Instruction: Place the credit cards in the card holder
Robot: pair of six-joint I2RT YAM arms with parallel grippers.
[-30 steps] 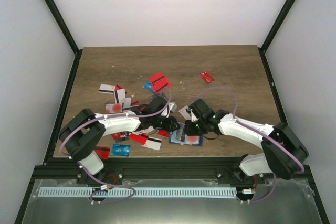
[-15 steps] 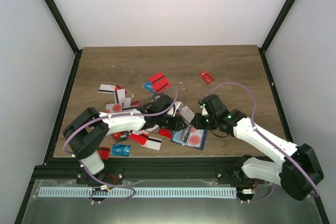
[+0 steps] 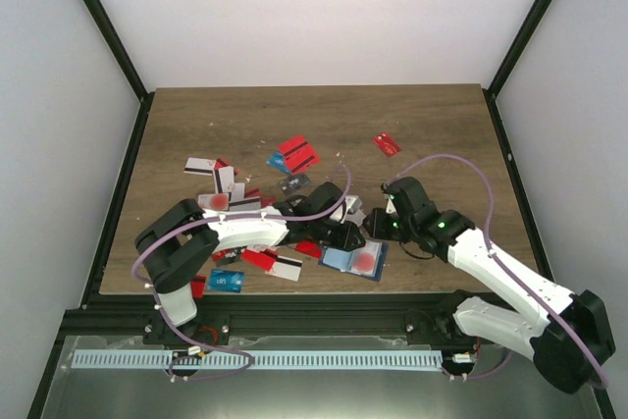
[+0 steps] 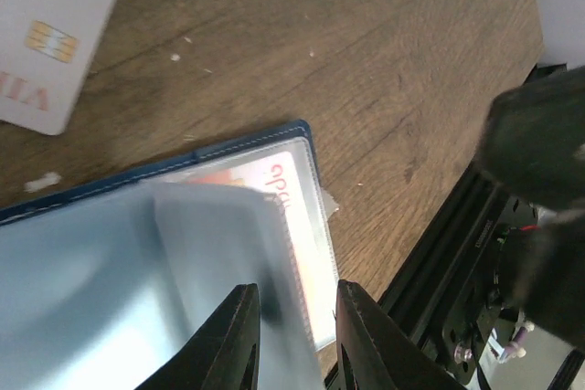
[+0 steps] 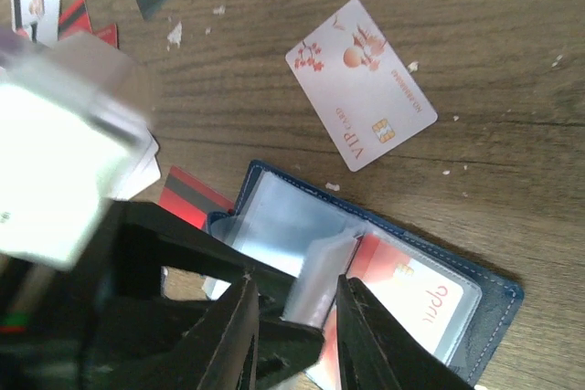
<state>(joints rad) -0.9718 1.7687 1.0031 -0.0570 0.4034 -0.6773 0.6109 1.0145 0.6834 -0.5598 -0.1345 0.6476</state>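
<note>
1. Step in hand, judged as loading, part done: holder (image 5: 494, 303) open flat near front edge of table (image 3: 422, 134), one red-and-white card (image 5: 420, 294) lodged in its right pocket.
2. Left gripper (image 4: 294, 291): jaws narrowly parted, astride a raised clear sleeve leaf (image 5: 320, 271); no firm pinch evident, seems only to prop it.
3. Right gripper (image 5: 296, 285): jaws a little apart, empty, hanging above holder.
4. Loose cards (image 3: 294, 154): scattered leftward, red, white and dark; white card (image 5: 361, 82) just beside holder's far edge.
5. Next move, by judgement: calls for right gripper to fetch white card, lifting it by an edge off the flat top, then sliding it under the propped leaf without knocking that shut.
6. Hidden or unclear: holder's left half under left gripper; clasp tab not made out; number of filled pockets unknowable; leaf contact blurred at close range.
</note>
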